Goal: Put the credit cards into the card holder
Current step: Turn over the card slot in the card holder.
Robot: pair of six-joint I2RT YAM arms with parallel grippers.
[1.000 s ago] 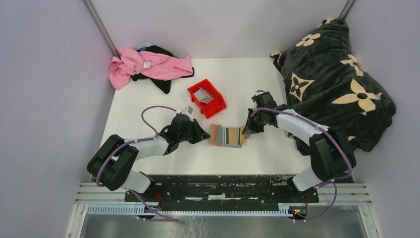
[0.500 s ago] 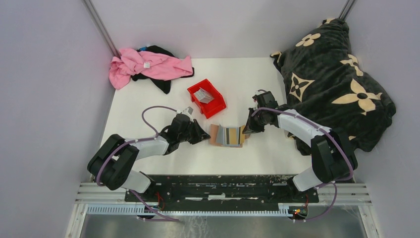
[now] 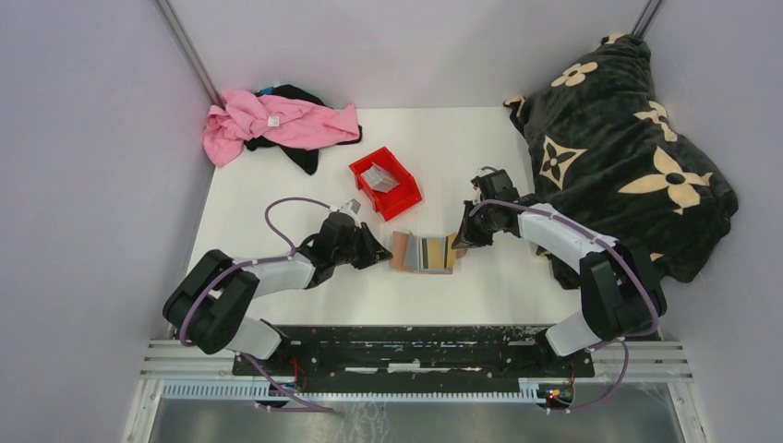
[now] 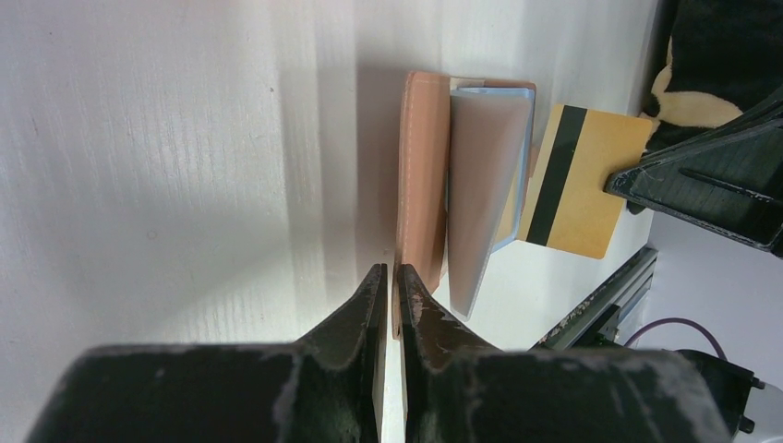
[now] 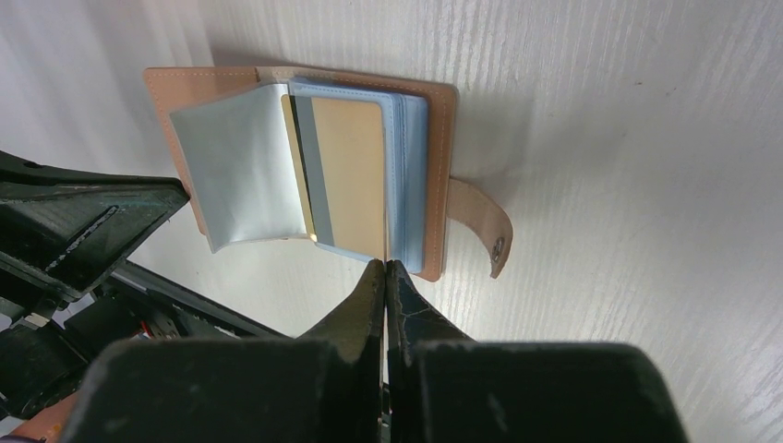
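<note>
The tan card holder (image 3: 403,253) lies open on the white table between both grippers; it also shows in the left wrist view (image 4: 424,175) and the right wrist view (image 5: 443,138). Its clear bluish sleeves (image 5: 411,175) are fanned, and one grey sleeve (image 5: 231,166) is lifted. My left gripper (image 3: 379,256) (image 4: 388,272) is shut on the holder's left cover edge. My right gripper (image 3: 459,242) (image 5: 385,266) is shut on the edge of a gold card (image 4: 591,185) (image 5: 349,175) with a dark stripe, which lies over the sleeves. More grey cards (image 3: 379,177) lie in the red bin.
A red bin (image 3: 404,197) stands just behind the holder. Pink and black cloth (image 3: 277,122) lies at the back left. A dark flowered blanket (image 3: 619,138) covers the right side, close to my right arm. The holder's snap tab (image 5: 485,231) sticks out to the right.
Almost nothing. Both grippers keep their hold; the holder's sleeves and the gold card have shifted only slightly.
</note>
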